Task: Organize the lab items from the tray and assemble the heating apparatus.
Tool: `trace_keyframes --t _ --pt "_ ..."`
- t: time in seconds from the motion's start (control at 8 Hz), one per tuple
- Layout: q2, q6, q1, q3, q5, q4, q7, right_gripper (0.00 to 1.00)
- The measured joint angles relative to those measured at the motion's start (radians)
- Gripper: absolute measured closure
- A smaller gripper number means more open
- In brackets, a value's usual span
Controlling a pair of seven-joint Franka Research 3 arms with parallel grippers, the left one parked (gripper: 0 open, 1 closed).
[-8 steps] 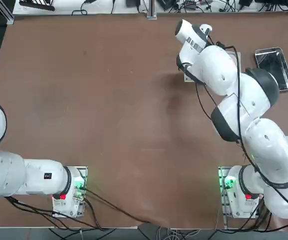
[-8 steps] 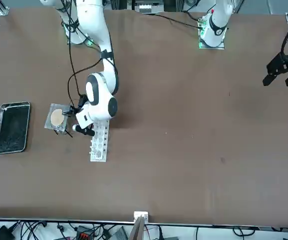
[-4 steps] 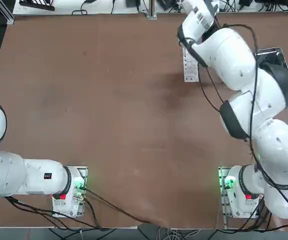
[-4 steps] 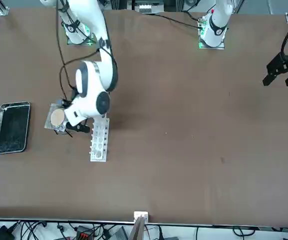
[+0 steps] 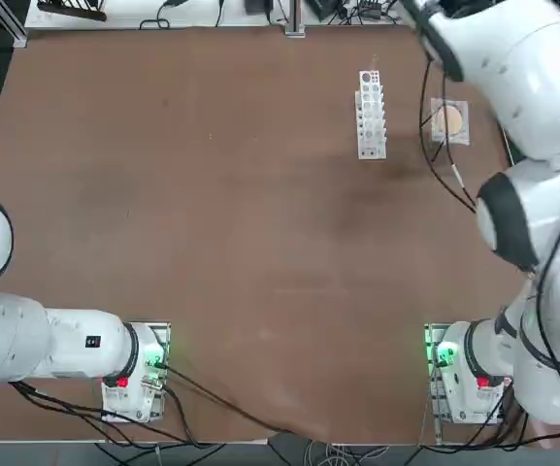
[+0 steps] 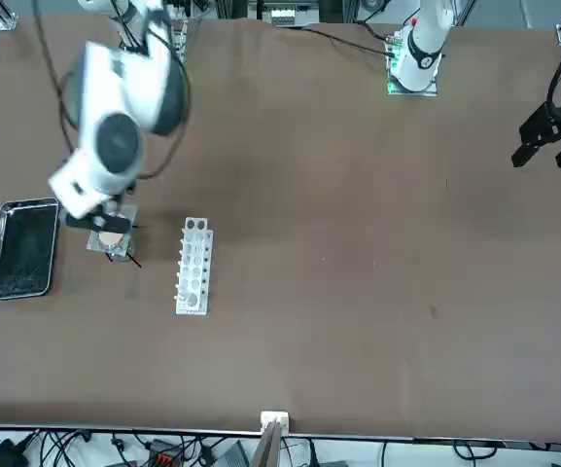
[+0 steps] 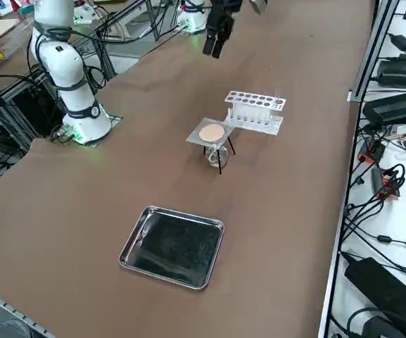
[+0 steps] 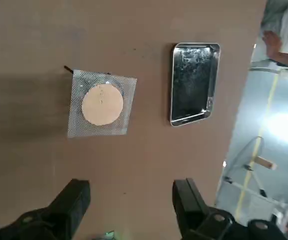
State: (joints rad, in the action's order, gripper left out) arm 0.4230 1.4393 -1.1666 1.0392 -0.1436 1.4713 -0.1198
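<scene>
A: Right side view, centre: glass burner (image 7: 217, 157) under the tripod (image 7: 220, 160), mesh pad (image 7: 211, 132) on top.
B: Glass looks fragile and slippery; the mesh, light. Grip 1 tripod leg?
A: Risky; the pad could slide. Right wrist view: gripper (image 8: 131, 197) open, 2 fingers apart, empty.
</scene>
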Motion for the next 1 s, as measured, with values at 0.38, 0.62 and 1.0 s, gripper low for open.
trace_keyframes --t 0.38,0.62,1.0 --pt "-0.157 0.0 0.07 0.001 0.026 0.008 0.074 0.0" --pt "-0.175 0.0 0.125 0.001 0.094 0.01 0.086 0.0" --pt "-0.188 0.014 0.315 -0.132 0.212 -0.011 0.084 0.0"
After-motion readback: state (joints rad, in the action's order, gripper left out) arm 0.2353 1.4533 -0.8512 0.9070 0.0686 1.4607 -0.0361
